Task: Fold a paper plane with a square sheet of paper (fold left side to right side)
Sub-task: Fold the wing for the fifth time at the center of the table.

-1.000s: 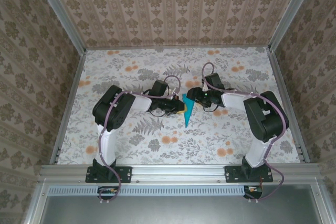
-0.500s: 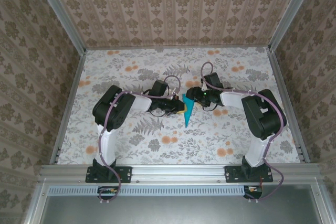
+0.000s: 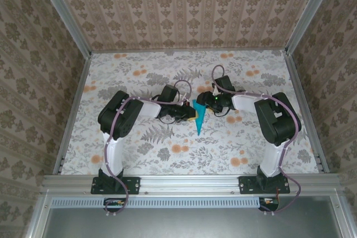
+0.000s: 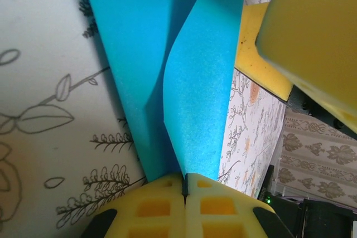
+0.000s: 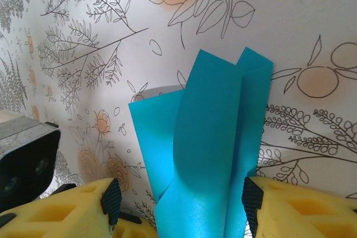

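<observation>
Tabletop (image 3: 139,154) in floral print bears the paper plane (image 3: 198,118) near its middle, between my arms — my left gripper (image 4: 184,185) pinches its folded layers tight, my right gripper (image 5: 178,202) stands agape astride it.

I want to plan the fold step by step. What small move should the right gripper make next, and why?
Probably close the right gripper: its jaws stand open on either side of the raised flaps of the paper plane, while the left gripper is shut on it.
</observation>
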